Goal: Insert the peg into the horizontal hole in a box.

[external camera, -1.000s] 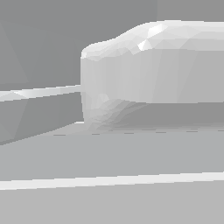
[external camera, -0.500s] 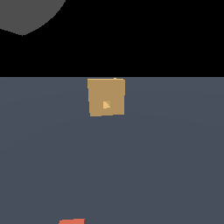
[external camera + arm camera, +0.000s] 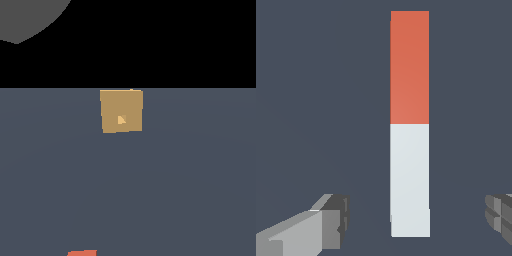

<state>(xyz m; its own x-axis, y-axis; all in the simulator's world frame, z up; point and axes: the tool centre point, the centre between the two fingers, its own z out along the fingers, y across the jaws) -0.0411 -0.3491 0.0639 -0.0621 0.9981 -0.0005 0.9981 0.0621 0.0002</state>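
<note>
- The peg (image 3: pixel 410 123) lies flat on the dark floor (image 3: pixel 200 190), free of any grip; one half is orange-red, the other pale whitish.
- In the wrist view the peg runs straight down the middle of the frame, its whitish end passing between the two grey fingers (image 3: pixel 326 225). I judge the camera is lined up over it so the gripper (image 3: pixel 416 220) can close across the bar's narrow width.
- The gripper is spread wide: one finger stands well to each side of the peg and neither touches it. The gap is far wider than the bar, which leaves room for a descent without knocking it.
- Whether the fingers are at the peg's height or above it cannot be told.
- In the exterior view only the peg's orange tip shows, at the bottom edge, well apart from the box (image 3: pixel 121 111).
- The box sits far from the peg at the floor's far edge, its plain tan face turned to the camera.
- The hole (image 3: pixel 121 119) is a small lighter patch near the middle of that face.
- The grasp looks not yet made, so the task seems at its start.
</note>
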